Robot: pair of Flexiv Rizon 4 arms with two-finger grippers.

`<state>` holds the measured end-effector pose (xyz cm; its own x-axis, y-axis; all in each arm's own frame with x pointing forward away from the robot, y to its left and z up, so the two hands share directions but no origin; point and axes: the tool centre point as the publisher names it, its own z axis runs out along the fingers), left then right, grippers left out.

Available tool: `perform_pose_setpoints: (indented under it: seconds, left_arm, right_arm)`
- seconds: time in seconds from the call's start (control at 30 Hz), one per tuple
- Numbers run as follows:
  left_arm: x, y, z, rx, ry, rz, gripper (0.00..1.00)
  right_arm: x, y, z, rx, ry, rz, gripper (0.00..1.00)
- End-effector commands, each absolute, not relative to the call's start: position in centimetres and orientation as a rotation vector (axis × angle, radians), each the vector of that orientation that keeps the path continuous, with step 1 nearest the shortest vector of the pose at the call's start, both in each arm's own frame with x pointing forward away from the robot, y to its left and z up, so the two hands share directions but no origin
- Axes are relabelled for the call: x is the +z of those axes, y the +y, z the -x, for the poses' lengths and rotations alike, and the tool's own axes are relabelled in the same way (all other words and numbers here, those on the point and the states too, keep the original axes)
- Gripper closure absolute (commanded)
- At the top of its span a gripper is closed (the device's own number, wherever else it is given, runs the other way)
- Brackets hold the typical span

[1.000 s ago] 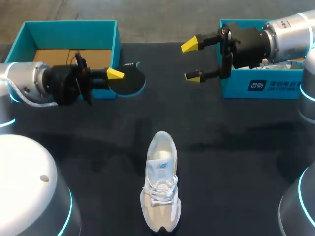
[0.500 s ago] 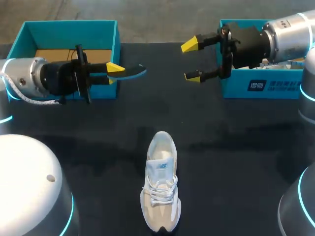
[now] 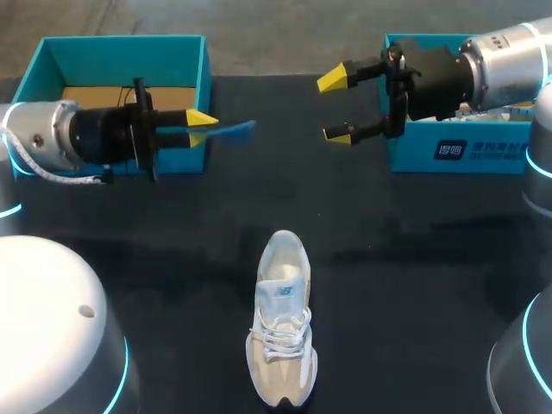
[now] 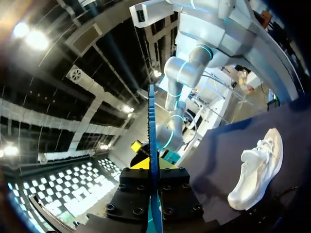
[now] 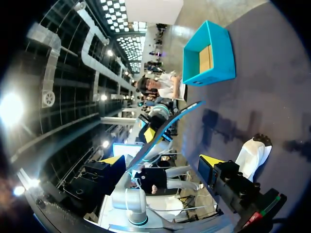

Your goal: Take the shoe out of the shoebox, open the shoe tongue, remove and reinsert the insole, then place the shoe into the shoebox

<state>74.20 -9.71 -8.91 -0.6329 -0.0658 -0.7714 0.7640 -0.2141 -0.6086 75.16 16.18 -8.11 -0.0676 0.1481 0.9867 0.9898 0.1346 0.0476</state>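
Observation:
A white and beige shoe (image 3: 280,332) lies on the dark table near the front edge, its toe pointing toward me; it also shows beside my left gripper (image 4: 257,167) and past my right one (image 5: 252,156). My left gripper (image 3: 202,128) hovers in front of the left teal shoebox (image 3: 121,52), shut on a thin blue insole (image 3: 231,130) held edge-on. That insole (image 4: 151,126) rises as a narrow strip out of my left gripper (image 4: 151,167). My right gripper (image 3: 336,107) hangs open and empty by the right box, facing the insole (image 5: 167,127).
The left teal shoebox has brown cardboard (image 3: 112,97) on its floor. A second teal box (image 3: 457,151) stands at the right, partly under my right arm. Dark tabletop (image 3: 405,285) surrounds the shoe.
My left wrist has rolled, turning the insole from its flat dark face to edge-on, and the gripper rose slightly. The right arm and shoe have not moved.

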Motion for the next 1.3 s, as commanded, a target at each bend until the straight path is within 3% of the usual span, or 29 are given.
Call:
perform_pose_setpoints:
  seconds: [0.03, 0.3, 0.87, 1.3]
  left_arm:
    - [-8.8, -9.9, -74.9, -2.221, 1.677, -0.496, 1.00]
    - [-8.7, -10.1, -75.4, -2.549, 2.035, 0.434, 1.00]
    - [-7.5, -10.5, -75.8, -2.592, 2.315, 1.574, 1.00]
    - [-7.4, -10.4, -75.1, -2.524, 2.500, 1.585, 1.00]
  right_arm:
    - [-8.2, 16.4, -75.2, -1.076, -1.424, 1.193, 0.00]
    - [-8.2, 16.4, -75.2, -1.076, -1.424, 1.193, 0.00]
    - [-8.2, 16.4, -75.2, -1.076, -1.424, 1.193, 0.00]
    - [-8.2, 16.4, -75.2, -1.076, -1.424, 1.193, 0.00]
